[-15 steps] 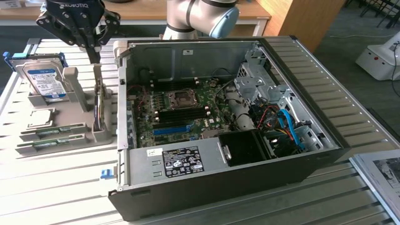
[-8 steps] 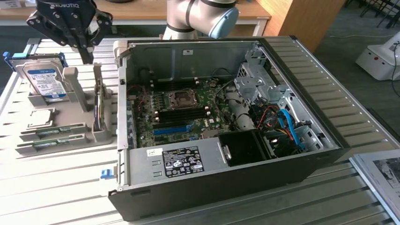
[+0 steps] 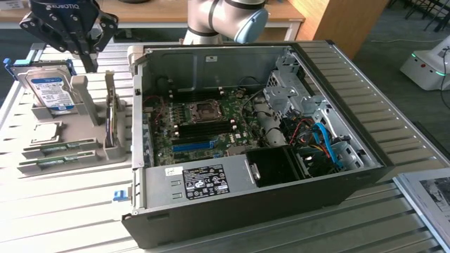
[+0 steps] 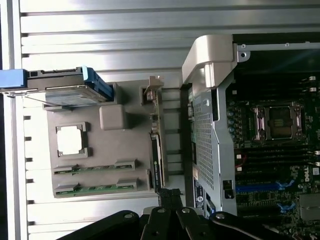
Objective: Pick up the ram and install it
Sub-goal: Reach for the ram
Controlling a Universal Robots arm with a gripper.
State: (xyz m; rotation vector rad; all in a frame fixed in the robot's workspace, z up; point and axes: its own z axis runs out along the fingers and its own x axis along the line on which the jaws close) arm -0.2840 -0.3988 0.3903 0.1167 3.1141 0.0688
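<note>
my jaws are pressed together and hold nothing, hanging above the hard drive [image 3: 50, 89] that stands upright in the grey tray [image 4: 125, 145] on the worktop [image 3: 63, 211]. the ram [image 3: 63, 147] stands on its long edge in a slot of that tray, a second stick [image 3: 56, 160] just beside it, well apart from the open computer case [image 3: 232, 216]. closed like this, i judge i could only knock the thin board. i might also clip the drive on the way down, or catch both sticks askew.

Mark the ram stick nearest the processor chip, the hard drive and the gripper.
ram [image 3: 67, 146]: exterior view, middle of its green upper edge in the holder.
hard drive [image 3: 50, 90]: exterior view, on its blue-and-white label.
gripper [image 3: 90, 64]: exterior view, between its shut fingertips.
</note>
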